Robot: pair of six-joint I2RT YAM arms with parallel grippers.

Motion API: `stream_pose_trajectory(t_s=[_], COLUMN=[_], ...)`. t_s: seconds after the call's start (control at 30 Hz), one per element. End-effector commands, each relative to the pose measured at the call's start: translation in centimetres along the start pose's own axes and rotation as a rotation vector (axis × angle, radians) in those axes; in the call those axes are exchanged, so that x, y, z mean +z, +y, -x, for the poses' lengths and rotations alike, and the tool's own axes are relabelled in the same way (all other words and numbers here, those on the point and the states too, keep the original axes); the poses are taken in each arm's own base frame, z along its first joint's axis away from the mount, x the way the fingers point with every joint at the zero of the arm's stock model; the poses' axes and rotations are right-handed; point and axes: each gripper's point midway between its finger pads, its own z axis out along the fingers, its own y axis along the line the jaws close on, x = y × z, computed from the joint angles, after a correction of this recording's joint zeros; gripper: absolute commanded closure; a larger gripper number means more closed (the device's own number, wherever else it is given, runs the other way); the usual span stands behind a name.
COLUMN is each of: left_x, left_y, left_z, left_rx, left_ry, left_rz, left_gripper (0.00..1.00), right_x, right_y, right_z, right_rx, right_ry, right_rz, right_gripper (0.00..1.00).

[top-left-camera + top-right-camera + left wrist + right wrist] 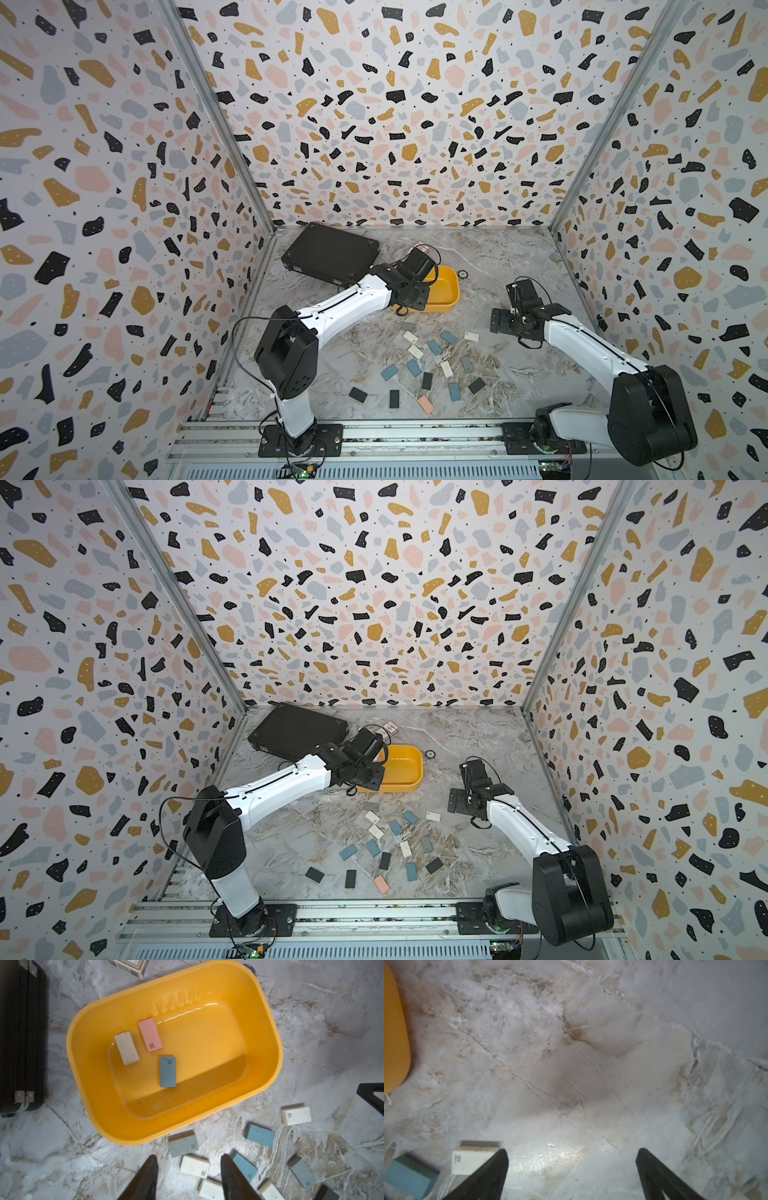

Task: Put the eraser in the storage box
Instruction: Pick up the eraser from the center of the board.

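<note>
Progress: three erasers lie flat on the floor of the box (87,1076): white eraser (126,1048), pink eraser (150,1034), blue-grey eraser (168,1071). White and pink sit just beside each other toward one end. Blue-grey lies apart from both, nearer the middle. None stacked, none on the rim.

Left gripper (189,1157) hangs over the box edge nearest the loose erasers (194,1166). Jaws apart, nothing between them; only table (62,1157) and loose erasers show through the gap. Right gripper (572,1150) hovers low over bare table, jaws spread wide, empty. A stray white eraser (471,1159) lies just beside one finger, not touched.

Remaining: more than a dozen loose erasers are scattered on the table between the two arms, on the arm-base side of the box. They are blue, white, grey and black, plus one pink. Judgement: a drop-off reads as complete, with neither arm carrying anything. If every eraser is meant, most of the work is left, and a fresh pick comes next.

Writing: "4B" is legible on the pink and blue-grey erasers in the box, on the stray white eraser, and on several loose ones, e.g. grey eraser (183,1144). A smaller line of print beside each "4B" is too fine to read. Carton (128,967) beyond the box carries a printed pattern, no readable text. Black case (20,1039) shows none.
</note>
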Motion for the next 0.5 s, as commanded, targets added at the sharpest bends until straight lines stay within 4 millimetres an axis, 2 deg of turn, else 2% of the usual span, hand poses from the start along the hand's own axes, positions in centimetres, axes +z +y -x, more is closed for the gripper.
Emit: stream_pose_trajectory(t_s=[0.0, 0.17, 0.3, 0.47], left_x=[-0.7, -0.3, 0.5, 0.7], left_y=[0.2, 1.1, 1.0, 0.2], left_z=[-1.7, -6.2, -10.1, -12.6], left_rx=[0.034, 0.013, -0.061, -0.079], left_ry=[0.032, 0.111, 0.163, 0.199], left_rz=[-0.022, -0.03, -0.081, -0.087], left_gripper=[0.45, 0.42, 0.42, 0.41], right_x=[-0.4, -0.1, 0.1, 0.2], right_y=[-0.1, -0.1, -0.1, -0.1], right_z=[0.1, -0.5, -0.7, -1.0], right_rx=[-0.011, -0.008, -0.008, -0.007], right_ry=[0.001, 0.013, 0.018, 0.027], right_rz=[-0.01, -0.005, -0.002, 0.003], right_gripper=[0.01, 0.02, 0.01, 0.02])
